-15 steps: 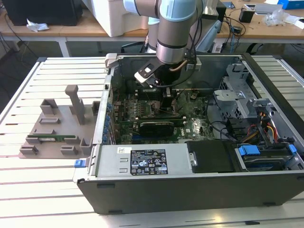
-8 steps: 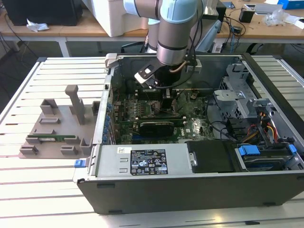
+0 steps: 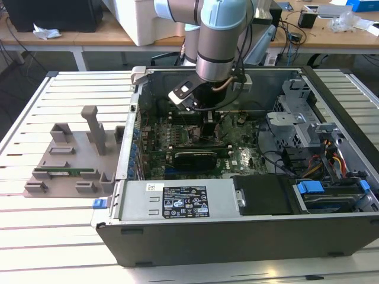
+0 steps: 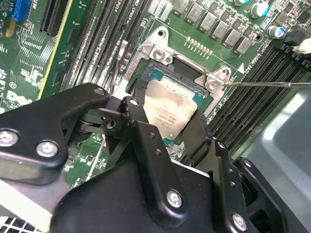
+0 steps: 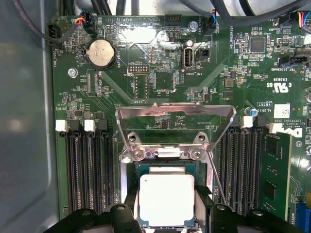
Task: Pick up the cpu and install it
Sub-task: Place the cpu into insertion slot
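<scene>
The small flat square silvery-topped cpu (image 5: 166, 198) is clasped at two opposite edges by the black gripper (image 4: 164, 116) directly over the black-framed motherboard socket (image 4: 177, 65), and should be kept level, squared to that frame, and clear of the raised silvery load plate (image 5: 175, 110).

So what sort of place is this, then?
Most likely a robotics lab or workshop: a robot arm reaches into an open computer case on a slatted table, with cluttered wooden desks behind.
</scene>
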Controlling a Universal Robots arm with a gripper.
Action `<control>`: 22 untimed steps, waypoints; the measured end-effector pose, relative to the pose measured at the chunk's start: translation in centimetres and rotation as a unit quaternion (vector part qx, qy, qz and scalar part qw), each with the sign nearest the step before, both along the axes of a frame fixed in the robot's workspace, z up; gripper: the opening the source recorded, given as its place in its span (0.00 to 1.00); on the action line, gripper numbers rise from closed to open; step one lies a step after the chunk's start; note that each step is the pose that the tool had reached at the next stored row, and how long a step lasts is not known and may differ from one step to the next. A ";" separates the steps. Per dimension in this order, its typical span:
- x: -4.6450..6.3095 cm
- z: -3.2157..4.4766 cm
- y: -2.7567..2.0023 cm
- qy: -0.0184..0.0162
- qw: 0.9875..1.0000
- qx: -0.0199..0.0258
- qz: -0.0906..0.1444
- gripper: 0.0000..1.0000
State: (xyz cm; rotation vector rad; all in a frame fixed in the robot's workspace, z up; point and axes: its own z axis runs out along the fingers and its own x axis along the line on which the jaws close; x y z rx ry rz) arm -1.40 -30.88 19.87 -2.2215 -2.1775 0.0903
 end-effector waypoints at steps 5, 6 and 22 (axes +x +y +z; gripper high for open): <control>0.0 0.00 0.00 0.000 1.000 0.000 0.000 0.62; -0.1 0.07 0.00 0.000 1.000 0.000 0.000 0.62; -0.2 1.14 0.01 0.000 0.999 0.010 0.034 0.11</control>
